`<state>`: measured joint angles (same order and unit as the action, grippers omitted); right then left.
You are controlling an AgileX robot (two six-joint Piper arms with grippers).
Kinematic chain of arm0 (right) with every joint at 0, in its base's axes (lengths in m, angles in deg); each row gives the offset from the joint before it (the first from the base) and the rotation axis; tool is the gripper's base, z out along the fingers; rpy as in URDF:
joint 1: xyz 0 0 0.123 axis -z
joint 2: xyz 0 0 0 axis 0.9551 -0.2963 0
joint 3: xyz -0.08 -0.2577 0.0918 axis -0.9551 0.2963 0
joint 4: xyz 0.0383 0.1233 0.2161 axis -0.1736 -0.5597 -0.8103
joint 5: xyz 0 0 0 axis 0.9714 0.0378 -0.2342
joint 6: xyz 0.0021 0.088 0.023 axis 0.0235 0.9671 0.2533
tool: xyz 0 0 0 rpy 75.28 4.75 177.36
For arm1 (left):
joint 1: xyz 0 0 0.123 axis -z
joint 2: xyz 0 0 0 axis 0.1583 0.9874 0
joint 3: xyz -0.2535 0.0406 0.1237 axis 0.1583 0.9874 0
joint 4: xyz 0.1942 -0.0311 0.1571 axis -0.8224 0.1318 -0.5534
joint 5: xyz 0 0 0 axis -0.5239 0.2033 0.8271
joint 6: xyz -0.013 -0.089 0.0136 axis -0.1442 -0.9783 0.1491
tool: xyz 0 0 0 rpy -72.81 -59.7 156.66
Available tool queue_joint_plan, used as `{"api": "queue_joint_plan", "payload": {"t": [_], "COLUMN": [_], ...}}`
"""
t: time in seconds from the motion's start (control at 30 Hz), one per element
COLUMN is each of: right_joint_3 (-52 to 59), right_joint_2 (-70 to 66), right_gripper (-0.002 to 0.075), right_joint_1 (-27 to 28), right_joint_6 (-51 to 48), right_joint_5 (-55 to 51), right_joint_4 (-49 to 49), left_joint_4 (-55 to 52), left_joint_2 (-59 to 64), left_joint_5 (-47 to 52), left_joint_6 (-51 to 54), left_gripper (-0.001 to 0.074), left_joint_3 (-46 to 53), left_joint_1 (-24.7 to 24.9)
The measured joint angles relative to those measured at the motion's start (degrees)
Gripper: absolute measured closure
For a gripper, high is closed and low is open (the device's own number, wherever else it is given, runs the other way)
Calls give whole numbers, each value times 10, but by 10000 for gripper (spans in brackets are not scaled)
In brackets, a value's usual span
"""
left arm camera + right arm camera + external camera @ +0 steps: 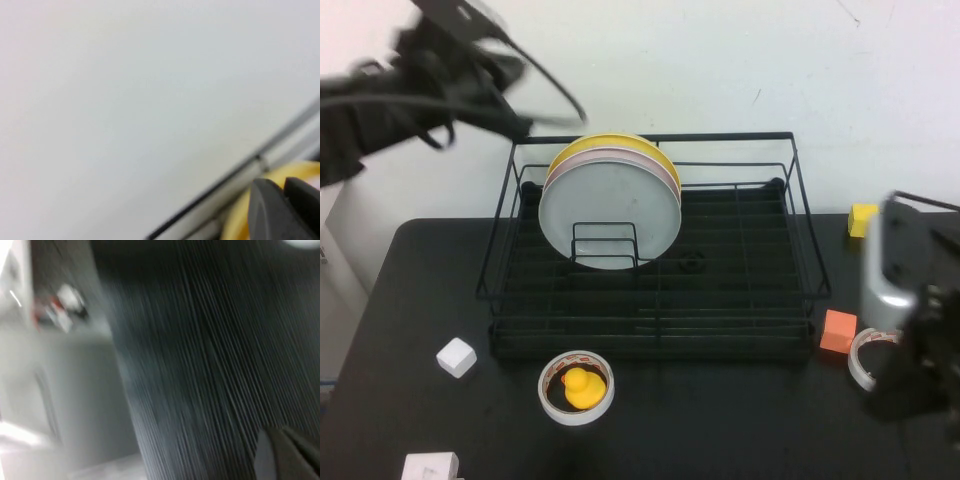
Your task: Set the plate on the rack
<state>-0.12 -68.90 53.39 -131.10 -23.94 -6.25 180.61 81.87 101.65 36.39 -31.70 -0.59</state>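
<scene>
The pale grey-white plate [610,205] stands upright in the small wire holder inside the black wire rack [807,262]. It leans against a pinkish-white plate [667,172] and a yellow plate [610,140] behind it. My left gripper [523,127] is raised above the rack's back left corner, blurred, shut and empty. In the left wrist view its fingertips [283,200] are together next to the yellow plate's rim [240,215] and the rack's top rail. My right gripper [905,385] is raised over the table's right side. In the right wrist view [282,450] it is shut and empty.
A tape roll with a yellow duck inside [577,388] lies in front of the rack. A white cube [456,357] and a white block [430,467] are front left. An orange cube [838,331], another tape roll [868,355] and a yellow block [863,219] are at the right.
</scene>
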Motion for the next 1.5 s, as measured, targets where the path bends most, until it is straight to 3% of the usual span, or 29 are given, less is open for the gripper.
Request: {"api": "queue_joint_plan", "payload": {"t": [0.23, 0.4, 0.6, 0.77, 0.93, 1.23, 1.5], "right_joint_3": [0, 12, 59, 139, 232, 346, 350], "right_joint_2": [87, 173, 273, 364, 478, 655, 683], "right_gripper": [728, 728, 728, 728, 728, 728, 728], "right_joint_1": [1, 6, 6, 6, 6, 6, 6], "right_joint_6": [164, 210, 225, 229, 218, 197, 244], "right_joint_5": [-9, 31, 79, 125, 161, 173, 178], "right_joint_4": [307, 394, 400, 398, 328, 239, 212], "left_joint_4": [12, 16, 17, 17, 18, 20, 20], "left_joint_2": [-113, -221, -337, -417, -512, -721, -892], "left_joint_5": [-146, -165, -155, -158, -186, -200, -170], "left_joint_6": [-113, -106, -79, -72, -104, -184, -282], "left_gripper": [732, 735, 735, 735, 735, 735, 735], "left_joint_3": [43, 139, 224, 234, 271, 456, 620], "left_joint_1": [0, 0, 0, 0, 0, 0, 0]}}
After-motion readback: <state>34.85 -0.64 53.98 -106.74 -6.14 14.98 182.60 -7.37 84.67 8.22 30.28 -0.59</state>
